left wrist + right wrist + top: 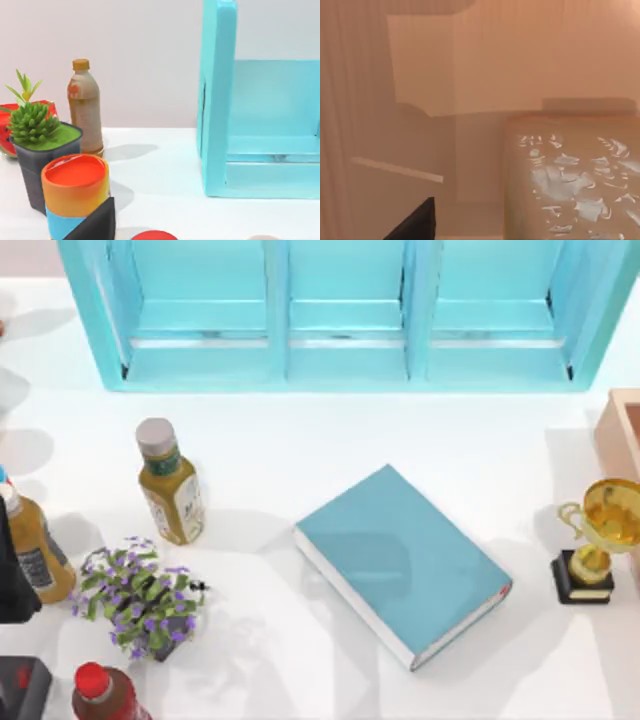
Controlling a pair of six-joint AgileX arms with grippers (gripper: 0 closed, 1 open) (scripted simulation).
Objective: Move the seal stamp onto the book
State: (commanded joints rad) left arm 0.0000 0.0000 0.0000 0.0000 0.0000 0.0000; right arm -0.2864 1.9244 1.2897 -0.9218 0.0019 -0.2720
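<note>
**Book lies mid-tabletop; both arms sit off at the edges**

Closest to your overhead camera is the book [403, 562], lying flat with its teal cover up, turned at a slant, white page edges along its near sides and a small red label at its right corner. Its cover is bare.

Take the book as your landmark. Behind it stands the teal shelf unit [345, 315] with three open bays. Left of the book you have an upright bottle with a grey cap [171, 483], and in front of that bottle a potted plant with purple flowers [137, 597]. Further left of the book is a second bottle of amber liquid [35, 545], and near the front left corner a red-capped bottle [102, 695]. Right of the book stands a gold trophy on a black base [598, 537], and behind the trophy a tan box edge [622, 425].

Your left arm [14, 575] shows as a dark shape far left of the book; you cannot tell how its end effector stands. Its wrist camera shows an orange-topped can [76, 192], a spiky green plant in a dark pot [42, 150], a brown bottle [85, 112] and the shelf unit's side.

Your right wrist camera looks closely at tan surfaces and a tan block with pale flecks [575, 180]; you cannot tell that end effector's state either.
</note>
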